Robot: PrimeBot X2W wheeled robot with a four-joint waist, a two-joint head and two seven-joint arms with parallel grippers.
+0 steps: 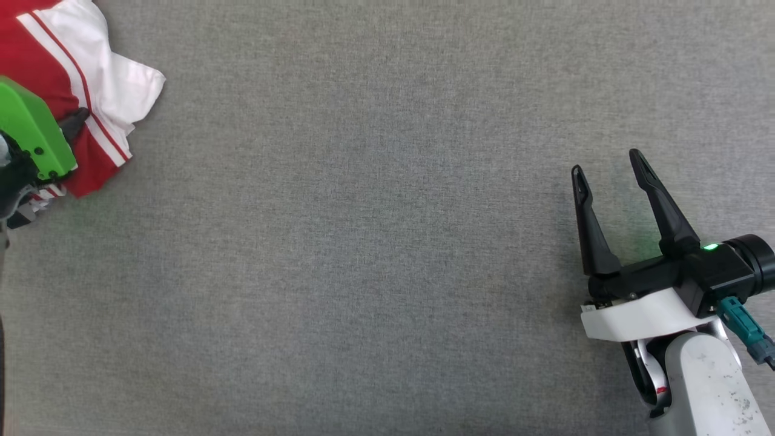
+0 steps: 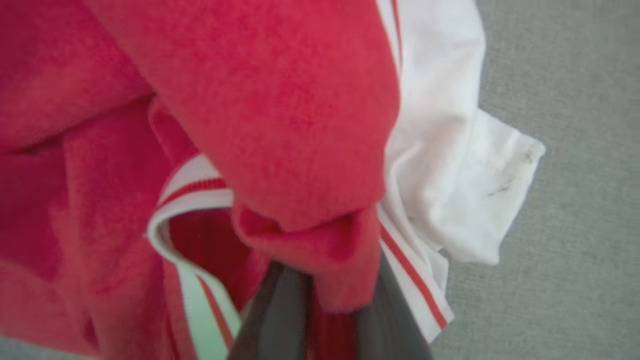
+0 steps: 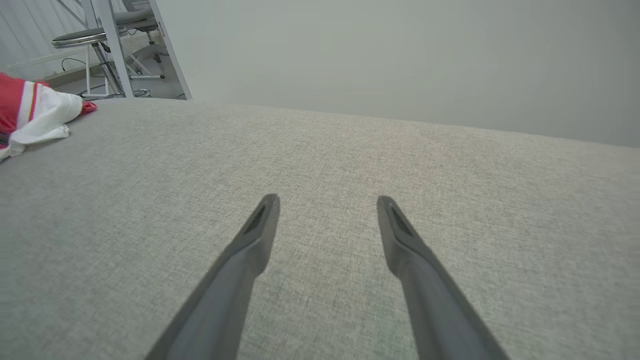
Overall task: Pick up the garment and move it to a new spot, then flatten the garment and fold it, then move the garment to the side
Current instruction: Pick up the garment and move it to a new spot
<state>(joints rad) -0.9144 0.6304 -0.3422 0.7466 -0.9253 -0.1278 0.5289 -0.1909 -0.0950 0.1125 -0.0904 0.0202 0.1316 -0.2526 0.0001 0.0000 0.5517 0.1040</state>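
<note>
The red garment (image 1: pixel 91 91) with white sleeves and red-white stripe trim lies bunched at the far left top of the grey table; its lettering is hidden. In the left wrist view the red cloth (image 2: pixel 280 130) and a white sleeve (image 2: pixel 460 180) loom close, and my left gripper (image 2: pixel 325 305) is shut on a fold of red fabric. In the head view this gripper (image 1: pixel 75 121) is mostly hidden under its green housing. My right gripper (image 1: pixel 611 166) hovers open at the right, far from the garment, nothing between its fingers (image 3: pixel 260 235). The garment (image 3: pixel 35 112) shows far left there.
Grey fabric table top (image 1: pixel 363 242) spreads wide between the two arms. Beyond the table's far edge in the right wrist view stand a stool and metal frame legs (image 3: pixel 105 40) on the floor, and a pale wall behind.
</note>
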